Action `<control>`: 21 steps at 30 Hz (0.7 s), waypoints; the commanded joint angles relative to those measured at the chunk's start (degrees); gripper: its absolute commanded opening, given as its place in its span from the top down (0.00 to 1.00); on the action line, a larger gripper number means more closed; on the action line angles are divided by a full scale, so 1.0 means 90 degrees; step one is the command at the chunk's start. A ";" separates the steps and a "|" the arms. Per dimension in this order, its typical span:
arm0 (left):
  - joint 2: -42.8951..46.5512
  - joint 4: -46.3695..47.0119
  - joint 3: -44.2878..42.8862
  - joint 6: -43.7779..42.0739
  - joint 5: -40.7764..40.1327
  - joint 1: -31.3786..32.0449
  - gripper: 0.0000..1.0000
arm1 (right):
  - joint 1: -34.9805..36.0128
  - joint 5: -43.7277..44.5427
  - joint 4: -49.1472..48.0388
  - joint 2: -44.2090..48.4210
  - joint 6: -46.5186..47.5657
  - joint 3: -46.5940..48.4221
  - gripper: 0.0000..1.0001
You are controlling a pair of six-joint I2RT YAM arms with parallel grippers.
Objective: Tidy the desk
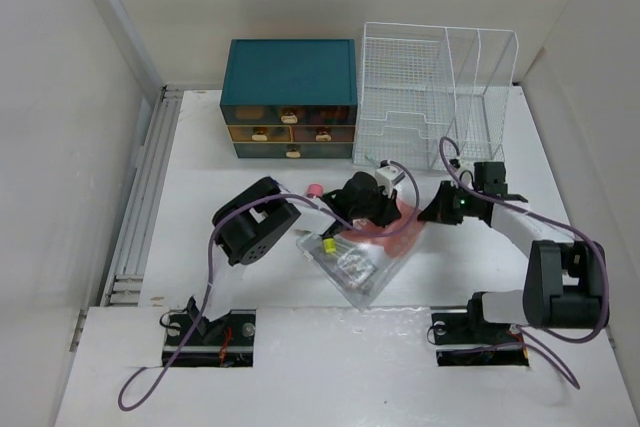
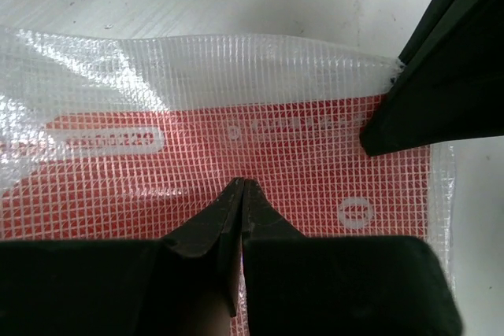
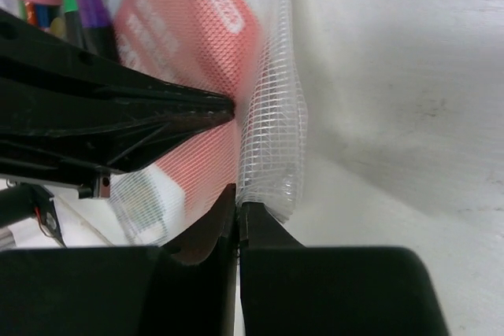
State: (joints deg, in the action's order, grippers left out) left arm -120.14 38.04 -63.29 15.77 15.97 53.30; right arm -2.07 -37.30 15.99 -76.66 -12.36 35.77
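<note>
Red insert (image 2: 157,186) in mesh pouch (image 2: 236,76) bears unreadable white print.

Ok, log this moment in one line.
left gripper: jaws shut over pouch | right gripper: jaws shut on pouch edge | pouch on desk

**White surface, flat and smooth**

The surface (image 1: 195,162) is a large, plain white rectangle lying level between pale walls (image 1: 60,97). A ribbed metal rail (image 1: 140,207) runs along its left edge. Seen close, its smooth top shows faint fine streaks.
</note>
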 commanded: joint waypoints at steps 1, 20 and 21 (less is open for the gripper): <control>0.0329 -0.0770 0.0409 -0.0014 0.0091 0.0123 1.00 | 0.0142 -0.0641 -0.0098 0.0587 0.0230 0.0273 1.00; 0.3484 -0.1989 0.0850 -0.0150 -0.0455 0.0465 0.64 | -0.0161 -0.0056 0.0811 0.4033 0.0797 0.0869 1.00; 0.3553 -0.2097 0.0783 -0.0151 -0.0533 0.0465 0.64 | -0.0161 0.0013 0.0811 0.4132 0.0797 0.0927 1.00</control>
State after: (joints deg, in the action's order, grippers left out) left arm -90.76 23.24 -55.57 15.51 13.61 57.65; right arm -2.96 -38.85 23.57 -42.74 -6.94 40.12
